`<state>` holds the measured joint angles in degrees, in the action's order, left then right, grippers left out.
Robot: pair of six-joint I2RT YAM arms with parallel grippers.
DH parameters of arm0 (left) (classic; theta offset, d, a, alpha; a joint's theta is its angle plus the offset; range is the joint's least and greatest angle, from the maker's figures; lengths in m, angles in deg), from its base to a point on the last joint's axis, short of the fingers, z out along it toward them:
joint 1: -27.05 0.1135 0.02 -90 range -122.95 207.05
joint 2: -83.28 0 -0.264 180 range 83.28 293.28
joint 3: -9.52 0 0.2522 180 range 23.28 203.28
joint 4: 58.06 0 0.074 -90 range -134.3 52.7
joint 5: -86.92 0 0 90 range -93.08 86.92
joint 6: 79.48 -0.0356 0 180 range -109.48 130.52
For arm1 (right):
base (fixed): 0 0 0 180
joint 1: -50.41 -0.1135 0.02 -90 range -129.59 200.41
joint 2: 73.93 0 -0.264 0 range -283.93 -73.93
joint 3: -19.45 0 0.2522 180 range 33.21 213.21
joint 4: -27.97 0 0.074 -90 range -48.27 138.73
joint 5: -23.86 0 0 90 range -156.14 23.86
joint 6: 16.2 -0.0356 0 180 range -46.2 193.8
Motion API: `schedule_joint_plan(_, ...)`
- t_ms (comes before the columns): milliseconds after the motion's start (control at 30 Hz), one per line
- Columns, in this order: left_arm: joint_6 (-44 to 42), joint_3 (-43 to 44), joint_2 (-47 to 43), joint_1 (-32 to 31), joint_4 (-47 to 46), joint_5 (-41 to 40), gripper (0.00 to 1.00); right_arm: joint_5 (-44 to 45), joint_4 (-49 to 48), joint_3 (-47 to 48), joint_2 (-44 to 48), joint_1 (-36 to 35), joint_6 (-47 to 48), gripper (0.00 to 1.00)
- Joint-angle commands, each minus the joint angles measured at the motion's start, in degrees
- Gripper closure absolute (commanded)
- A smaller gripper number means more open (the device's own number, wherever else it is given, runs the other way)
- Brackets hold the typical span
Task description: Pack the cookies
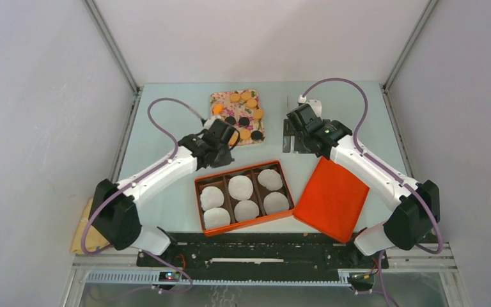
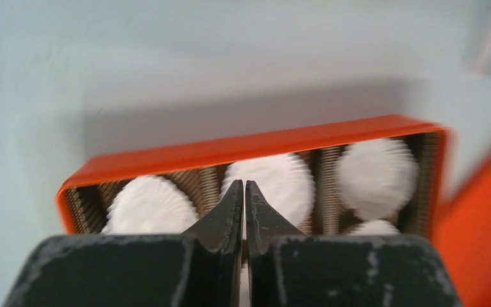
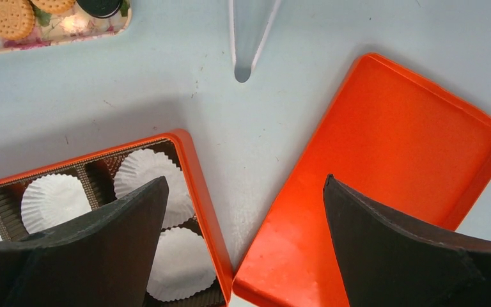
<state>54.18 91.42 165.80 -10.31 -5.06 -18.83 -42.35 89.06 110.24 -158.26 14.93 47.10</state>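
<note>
The cookies (image 1: 246, 115) are small orange-tan and black discs lying on a floral tray (image 1: 219, 98) at the back middle. Two tan cookies (image 3: 7, 16) and a black one (image 3: 99, 6) show in the right wrist view. My left gripper (image 1: 222, 137) hovers by the tray's near-left corner, above the far edge of the orange box (image 1: 199, 192). In the left wrist view its jaws (image 2: 243, 187) are shut with nothing between them. My right gripper (image 1: 303, 125) is right of the tray, open wide and empty (image 3: 246, 182), above the gap between box and lid.
The box holds several white fluted paper cups (image 1: 241, 187), also seen in the left wrist view (image 2: 377, 176) and right wrist view (image 3: 54, 199). Its orange lid (image 1: 331, 198) lies flat to the right (image 3: 396, 147). A pale pointed object (image 3: 246, 38) lies beyond the lid.
</note>
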Motion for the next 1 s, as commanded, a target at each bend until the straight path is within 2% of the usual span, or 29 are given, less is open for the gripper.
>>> schedule_joint_plan(0, 6.3, -7.47, 1.42, -0.06, 5.35, -7.13, 0.93, -0.45, -1.43, -0.04, 2.42, 0.06, 1.42, 0.0)
schedule_joint_plan(267, 9.35, -7.71, 7.27, 0.53, 7.41, -11.04, 0.93, -1.71, -1.07, -0.04, 2.15, 0.24, 1.79, 0.0)
schedule_joint_plan(467, 8.6, -8.22, 11.67, 3.77, 5.52, -11.24, 0.93, -1.59, -0.42, -0.04, 2.28, 0.24, 1.75, 0.0)
schedule_joint_plan(633, 7.45, -8.83, 11.71, 6.37, 3.32, -11.67, 0.94, -1.62, -1.46, -1.5, 3.12, 0.33, 1.31, 0.0)
schedule_joint_plan(967, 4.34, -4.88, 11.56, 6.38, 2.48, -9.88, 0.94, -2.85, -3.1, -1.97, -0.05, 2.85, -0.04, 0.0)
